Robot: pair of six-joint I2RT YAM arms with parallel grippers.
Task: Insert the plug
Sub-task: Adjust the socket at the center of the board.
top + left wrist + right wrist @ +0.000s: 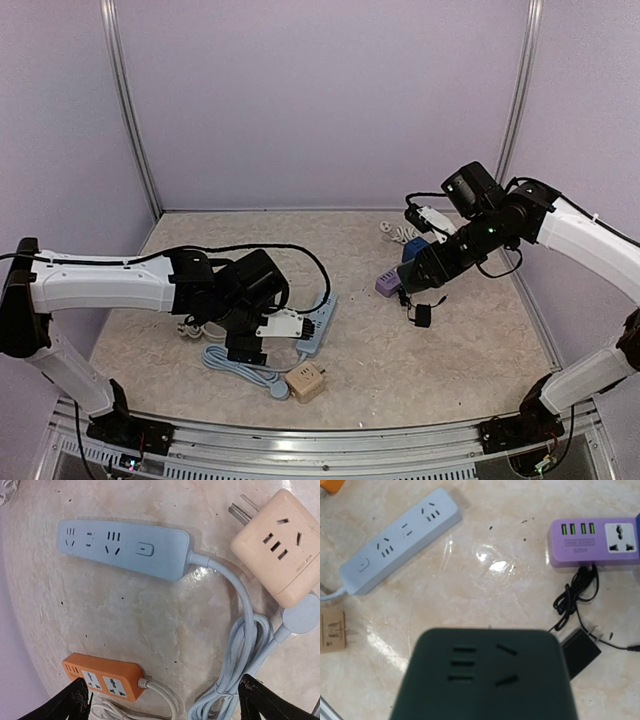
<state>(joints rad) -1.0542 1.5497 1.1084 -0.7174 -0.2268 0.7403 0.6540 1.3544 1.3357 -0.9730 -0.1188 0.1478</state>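
The plug [485, 675], a dark green cube adapter with socket slots on its face, fills the bottom of the right wrist view and hides the fingers. My right gripper [425, 268] is shut on it, high over the table's right side. A light blue power strip [400, 540] lies flat to the left, its sockets facing up [125, 547] [315, 325]. Near that strip my left gripper [167, 702] hangs open over the cords, with nothing between its fingers [245, 345].
A beige cube adapter [282, 547] and the blue strip's coiled cord [240, 650] lie near the front. An orange strip [102, 675] sits under my left arm. A purple USB strip [592, 542] and a black charger [580, 652] with its cable lie at the right.
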